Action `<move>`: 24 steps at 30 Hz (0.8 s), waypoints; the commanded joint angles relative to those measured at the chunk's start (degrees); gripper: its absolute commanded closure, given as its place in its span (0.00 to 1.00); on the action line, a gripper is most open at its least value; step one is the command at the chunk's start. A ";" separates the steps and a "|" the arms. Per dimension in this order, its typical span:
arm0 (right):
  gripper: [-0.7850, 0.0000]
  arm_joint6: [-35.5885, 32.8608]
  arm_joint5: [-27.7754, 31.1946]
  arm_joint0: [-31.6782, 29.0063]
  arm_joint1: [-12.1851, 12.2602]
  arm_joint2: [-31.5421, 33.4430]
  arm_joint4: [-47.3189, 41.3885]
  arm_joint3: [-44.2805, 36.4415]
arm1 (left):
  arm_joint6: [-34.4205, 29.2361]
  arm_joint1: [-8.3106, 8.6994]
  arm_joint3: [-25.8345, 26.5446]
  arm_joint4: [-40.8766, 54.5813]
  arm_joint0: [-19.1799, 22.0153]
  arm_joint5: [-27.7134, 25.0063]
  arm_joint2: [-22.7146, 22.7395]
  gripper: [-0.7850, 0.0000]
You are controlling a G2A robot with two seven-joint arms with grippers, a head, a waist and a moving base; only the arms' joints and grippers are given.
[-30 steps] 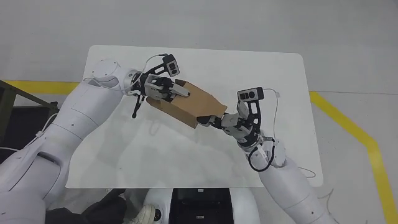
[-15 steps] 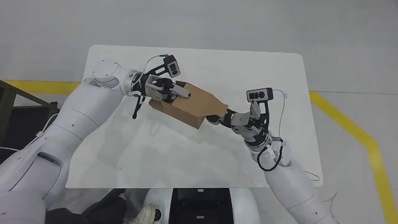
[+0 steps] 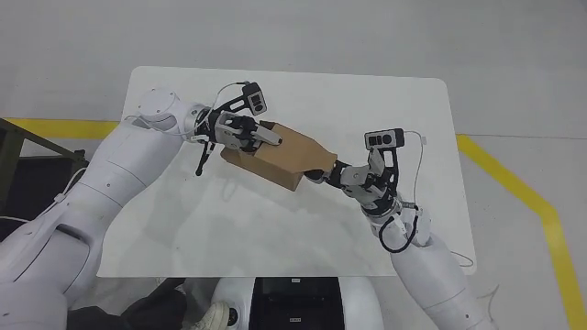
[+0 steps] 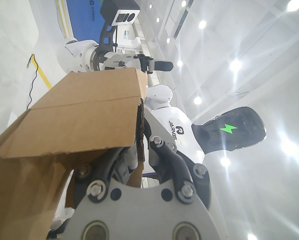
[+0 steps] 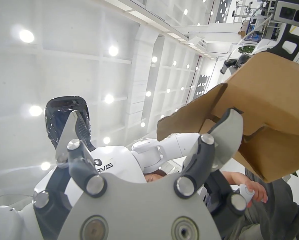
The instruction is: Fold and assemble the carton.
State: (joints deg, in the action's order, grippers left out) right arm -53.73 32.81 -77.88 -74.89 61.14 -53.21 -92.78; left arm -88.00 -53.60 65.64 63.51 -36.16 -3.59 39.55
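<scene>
The brown carton [image 3: 286, 154] is held above the white table [image 3: 183, 229], slanting from the left-back down to the right-front. My left gripper [image 3: 249, 137] is shut on the wall at its left end; in the left wrist view a cardboard edge runs between the fingers [image 4: 164, 151], and the carton [image 4: 84, 111] stretches away from them. My right gripper [image 3: 318, 175] is at the carton's right end, open. In the right wrist view one finger [image 5: 227, 131] lies against the underside of a loose flap [image 5: 189, 118], and the other finger [image 5: 74, 126] stands free.
The table has bare white surface on all sides of the carton. Yellow floor lines [image 3: 514, 183] run beside the table. A dark frame [image 3: 18, 142] stands off the table's left edge.
My right gripper has shifted a little to the right along the carton's right end, its wrist swinging outward. The left gripper and the carton have barely moved.
</scene>
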 commanded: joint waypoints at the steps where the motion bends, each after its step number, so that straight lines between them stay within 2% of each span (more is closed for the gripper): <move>1: 0.00 0.46 0.01 0.40 -0.18 -0.56 0.60 0.29 | 0.00 -0.01 -0.02 0.03 0.02 0.14 -0.03 1.00; 13: 0.00 0.92 -0.39 1.64 -0.87 -1.96 1.52 1.40 | 0.00 -0.01 -0.16 0.19 0.21 0.14 -0.14 1.00; 24: 0.00 -0.68 3.00 -4.45 0.30 5.25 1.19 -3.13 | 0.00 0.05 -0.33 0.28 0.28 -0.03 -0.08 1.00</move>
State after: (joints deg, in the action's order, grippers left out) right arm -54.33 35.80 -81.80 -74.68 65.76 -51.93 -95.46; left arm -88.00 -53.55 65.34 63.84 -35.88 -3.61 39.47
